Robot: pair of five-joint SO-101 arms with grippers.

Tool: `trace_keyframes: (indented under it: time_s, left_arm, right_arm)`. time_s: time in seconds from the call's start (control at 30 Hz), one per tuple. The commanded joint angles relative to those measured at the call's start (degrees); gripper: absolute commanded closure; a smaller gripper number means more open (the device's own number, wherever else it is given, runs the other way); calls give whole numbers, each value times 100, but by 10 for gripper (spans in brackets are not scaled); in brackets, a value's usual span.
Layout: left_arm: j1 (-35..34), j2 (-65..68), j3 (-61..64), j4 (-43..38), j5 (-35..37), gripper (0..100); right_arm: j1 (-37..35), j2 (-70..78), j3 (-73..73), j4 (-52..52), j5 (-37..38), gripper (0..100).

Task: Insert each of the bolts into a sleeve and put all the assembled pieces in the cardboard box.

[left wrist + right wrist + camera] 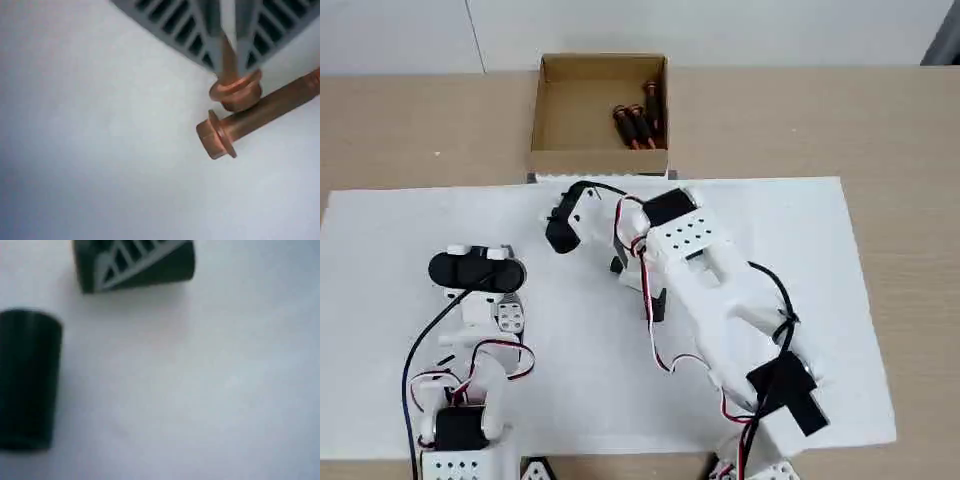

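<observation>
Left gripper (pixel 229 62) clamped on one copper bolt (pixel 236 92), second bolt (pixel 260 112) lying just beside it on white paper (pixel 100 125), right gripper (pixel 638 283) closure cannot be told, one black sleeve (pixel 27 377) near it, three assembled pieces (pixel 636 122) in cardboard box (pixel 560 110) beyond.

We see bare floor in the open brown cardboard box (pixel 570 110) beside dark assembled pieces (pixel 635 125); the white right arm (pixel 720 290) leaves its front clear.

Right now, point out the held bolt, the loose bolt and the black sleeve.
held bolt (pixel 235 90), left wrist view, on its flange.
loose bolt (pixel 260 112), left wrist view, mid-shaft.
black sleeve (pixel 27 380), right wrist view, middle of its side.
</observation>
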Motion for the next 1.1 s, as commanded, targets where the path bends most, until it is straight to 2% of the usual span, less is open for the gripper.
trace_keyframes:
  time_s: [0.0, 0.9, 1.07]
  left_arm:
    - [-26, -35, -40, 26, -18, 992]
    - [-26, -35, -40, 26, -18, 992]
    - [-26, -35, -40, 26, -18, 992]
  right_arm:
    - [-22, -251, 79, -400, 299, 859]
    - [-22, 2211, -1486, -488, 624, 865]
    - [-57, 2343, -1635, -444, 615, 993]
